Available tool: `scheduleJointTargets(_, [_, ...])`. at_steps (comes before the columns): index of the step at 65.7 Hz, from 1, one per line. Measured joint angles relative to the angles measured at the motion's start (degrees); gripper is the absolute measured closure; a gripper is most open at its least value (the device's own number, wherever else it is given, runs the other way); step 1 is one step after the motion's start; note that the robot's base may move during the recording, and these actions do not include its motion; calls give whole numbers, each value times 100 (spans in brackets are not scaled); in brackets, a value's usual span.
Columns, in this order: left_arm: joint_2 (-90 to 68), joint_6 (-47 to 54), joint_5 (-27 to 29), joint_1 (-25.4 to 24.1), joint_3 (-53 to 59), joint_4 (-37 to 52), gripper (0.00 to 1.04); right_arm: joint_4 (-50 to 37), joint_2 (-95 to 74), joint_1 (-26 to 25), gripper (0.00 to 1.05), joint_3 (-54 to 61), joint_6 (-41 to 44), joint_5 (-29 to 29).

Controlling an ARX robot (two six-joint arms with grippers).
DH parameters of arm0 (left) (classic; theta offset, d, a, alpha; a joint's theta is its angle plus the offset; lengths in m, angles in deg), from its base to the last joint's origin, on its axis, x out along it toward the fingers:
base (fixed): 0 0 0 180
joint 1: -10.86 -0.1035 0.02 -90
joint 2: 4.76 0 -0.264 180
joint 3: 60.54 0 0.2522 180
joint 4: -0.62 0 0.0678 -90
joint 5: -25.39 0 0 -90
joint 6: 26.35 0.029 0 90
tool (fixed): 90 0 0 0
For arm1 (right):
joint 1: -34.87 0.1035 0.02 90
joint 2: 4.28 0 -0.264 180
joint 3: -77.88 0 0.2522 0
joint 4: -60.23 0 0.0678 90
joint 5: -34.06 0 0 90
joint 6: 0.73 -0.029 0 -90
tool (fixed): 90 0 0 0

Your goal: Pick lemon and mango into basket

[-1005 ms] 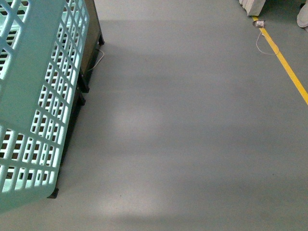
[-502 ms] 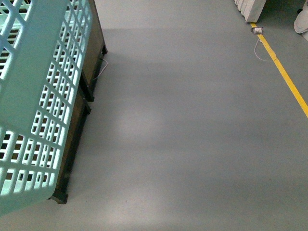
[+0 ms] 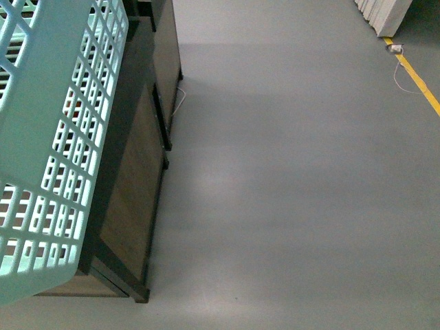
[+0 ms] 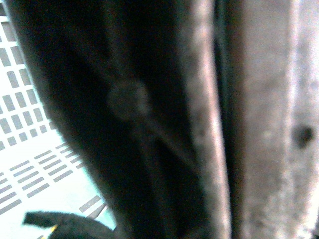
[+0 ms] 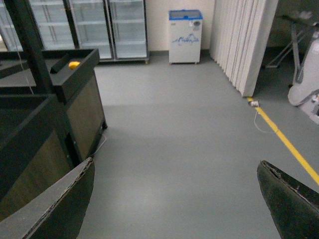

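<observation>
The basket (image 3: 48, 89) fills the edge of the front view. It is tilted and raised, and its slotted wall hangs over the near top of the dark wooden display stand (image 3: 130, 185). Nothing can be seen inside it from here.

The right wrist view shows the right gripper (image 5: 174, 163) with its claw spread wide and holding nothing. It is out over the grey floor (image 5: 189, 149) beside the stand. In a bin at the stand's far end lies one small yellow-orange fruit (image 5: 73, 64). It is too small to say whether it is the lemon, the mango or an orange, and no other fruit shows.

The left wrist view is a close blur of dark and brown surfaces near the lens, with the basket's teal slots (image 4: 30, 164) beside them. Whether the left gripper's claw is apart or clamped on something cannot be told.

- **Wrong fruit:** The main risk is probably picking the wrong one, since the only candidate is well away from the open claw and its kind is unclear.
- **Blind reach:** The basket hides most of the stand's top from the front view, so a reach along the stand would depend on the wrist view alone.
- **Basket contact:** The tilted basket sits so near the stand that a swing could knock it against the edge. Any fruit dropped in might also roll to the low side.
</observation>
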Motion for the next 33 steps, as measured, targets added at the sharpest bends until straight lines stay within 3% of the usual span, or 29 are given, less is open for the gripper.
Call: scheduleJointTargets(33, [-7, 0, -7, 0, 0, -2, 91, 2, -4, 0, 9, 0, 0, 0])
